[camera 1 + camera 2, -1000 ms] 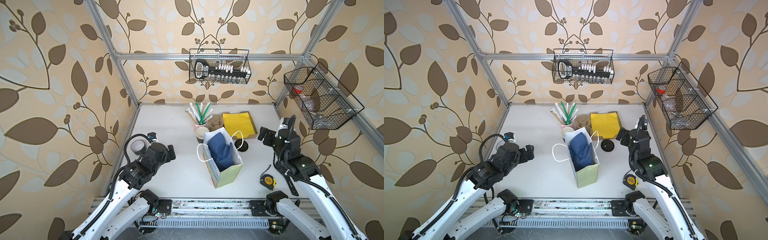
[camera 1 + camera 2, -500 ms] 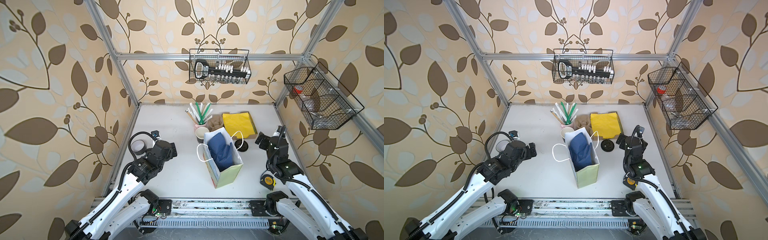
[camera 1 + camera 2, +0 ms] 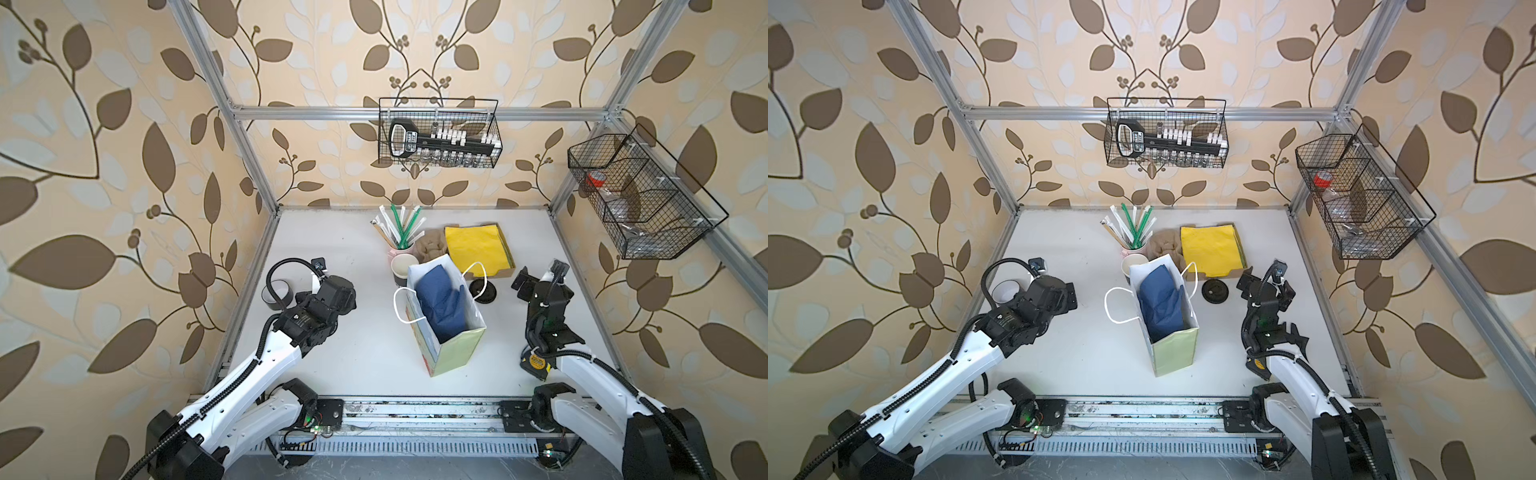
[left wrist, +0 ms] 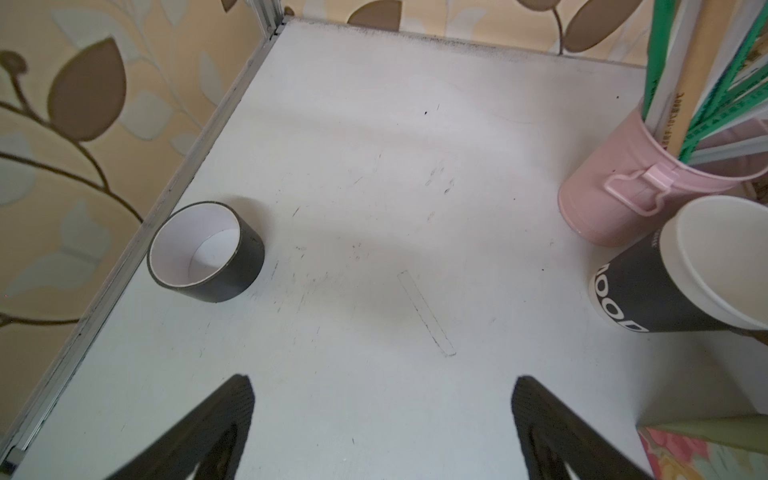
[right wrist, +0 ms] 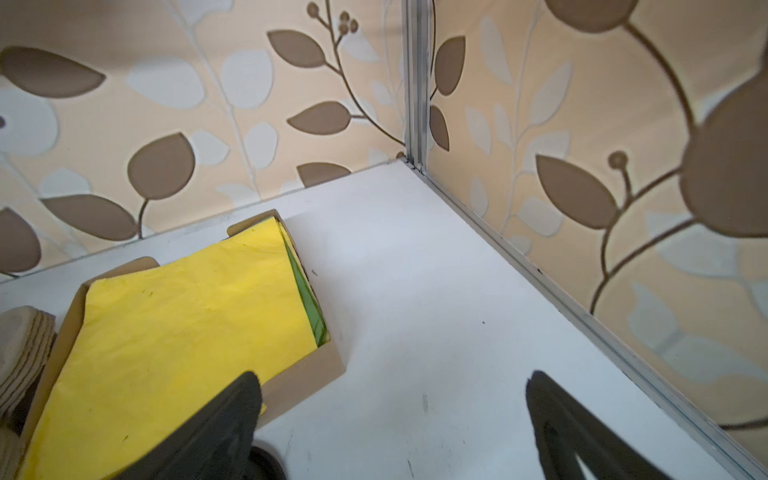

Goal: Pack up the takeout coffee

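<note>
The takeout coffee [image 3: 404, 266] [image 3: 1134, 264] [image 4: 681, 270] is a black paper cup with white lettering and a white inside. It stands open-topped just behind the gift bag [image 3: 451, 353] [image 3: 1177, 353], which holds blue tissue paper. My left gripper [image 3: 330, 291] [image 3: 1046, 293] [image 4: 382, 386] hovers open over bare table, left of the bag, with the cup ahead and to one side. My right gripper [image 3: 540, 283] [image 3: 1264, 286] [image 5: 390, 382] is open and empty, right of the bag. One of its fingers [image 5: 232, 411] hangs to the right of the flat black lid [image 3: 482, 291] [image 3: 1215, 290].
A short black ring with a white inside [image 3: 276, 293] [image 3: 1005, 291] [image 4: 205, 251] lies by the left wall. A pink cup of straws [image 3: 401, 249] [image 4: 623, 195], yellow paper in a cardboard tray [image 3: 476, 249] [image 5: 187, 324] and a yellow tape measure [image 3: 536, 363] also stand here. Wire baskets [image 3: 438, 137] [image 3: 640, 195] hang on the walls.
The right arm has come lower over the table. Both grippers stayed open; nothing on the table moved.
</note>
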Robot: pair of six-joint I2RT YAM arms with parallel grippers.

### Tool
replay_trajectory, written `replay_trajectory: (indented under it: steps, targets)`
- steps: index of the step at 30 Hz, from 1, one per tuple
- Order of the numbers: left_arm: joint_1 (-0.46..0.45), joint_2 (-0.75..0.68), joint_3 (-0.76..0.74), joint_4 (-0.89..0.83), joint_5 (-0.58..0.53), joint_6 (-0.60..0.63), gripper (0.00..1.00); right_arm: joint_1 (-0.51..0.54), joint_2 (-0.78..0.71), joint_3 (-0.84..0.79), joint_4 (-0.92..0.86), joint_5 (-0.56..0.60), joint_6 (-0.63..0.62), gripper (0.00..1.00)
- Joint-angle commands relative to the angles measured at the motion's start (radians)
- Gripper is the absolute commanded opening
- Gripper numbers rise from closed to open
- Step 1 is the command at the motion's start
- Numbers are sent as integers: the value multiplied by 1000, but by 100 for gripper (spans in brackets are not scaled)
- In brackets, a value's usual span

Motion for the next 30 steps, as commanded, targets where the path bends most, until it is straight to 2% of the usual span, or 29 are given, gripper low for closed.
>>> replay_trajectory:
  steps: [1, 3, 5, 7, 10, 13, 16, 18, 21, 24, 27, 28, 30]
  targets:
    - [8, -43, -32, 75, -25, 41, 99, -13, 39, -45, 221, -18, -45, 100]
    - [7, -57, -45, 95, -27, 52, 99, -32, 85, -66, 298, -43, -58, 100]
    - [8, -73, -68, 132, -35, 77, 99, -65, 99, -47, 275, -104, -39, 100]
    - [8, -85, -88, 170, -49, 98, 99, -74, 114, -79, 380, -136, -45, 100]
    - [8, -74, -97, 177, -59, 86, 99, -74, 160, -94, 482, -109, -41, 100]
    - [8, -57, -99, 185, -66, 76, 99, -74, 203, -95, 556, -173, -84, 100]
    - [8, -59, -101, 192, -83, 80, 99, -76, 171, -160, 636, -165, -75, 100]
    - [8, -61, -110, 204, -101, 82, 99, -75, 124, -175, 613, -214, -109, 100]
    - [13, -55, -129, 238, -101, 112, 99, -70, 56, -145, 428, -254, -179, 100]
    - [36, -35, -133, 270, -102, 134, 99, -61, 36, -158, 444, -283, -182, 100]
    - [60, -9, -135, 305, -102, 168, 99, -47, 16, -147, 304, -192, -181, 100]
    - [69, 1, -137, 323, -103, 173, 99, -49, 28, -186, 370, -177, -168, 100]
    - [90, 21, -143, 369, -94, 177, 99, -48, 89, -236, 529, -228, -207, 100]
